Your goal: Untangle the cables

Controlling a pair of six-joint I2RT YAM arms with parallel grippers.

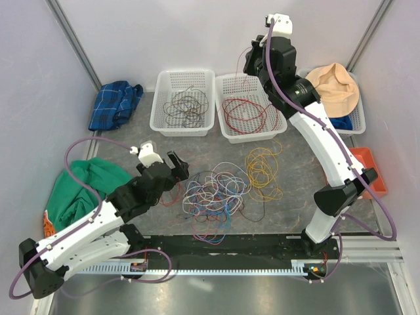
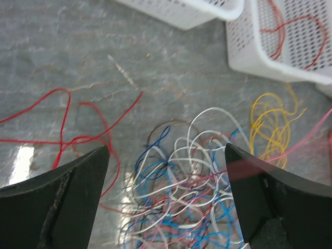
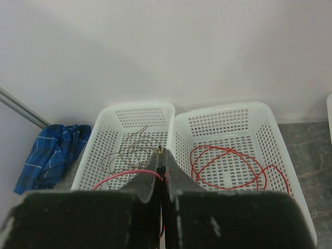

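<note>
A tangle of white, blue, red and dark cables [image 1: 213,193] lies on the grey mat, with a yellow cable [image 1: 266,167] looped to its right. My left gripper [image 1: 178,165] is open just left of the tangle. In the left wrist view it [image 2: 166,148] hovers over the tangle [image 2: 192,181], with a loose red cable [image 2: 62,140] at the left and the yellow cable [image 2: 270,129] at the right. My right gripper [image 1: 251,60] is raised above the baskets. In the right wrist view it [image 3: 162,151] is shut on a thin red cable [image 3: 124,174].
Three white baskets stand at the back: one [image 1: 161,111] holds brown wires, one [image 1: 223,121] red wires, one [image 1: 359,115] a tan hat. A blue cloth [image 1: 115,102] lies back left, a green cloth [image 1: 85,190] left, an orange bin [image 1: 367,164] right.
</note>
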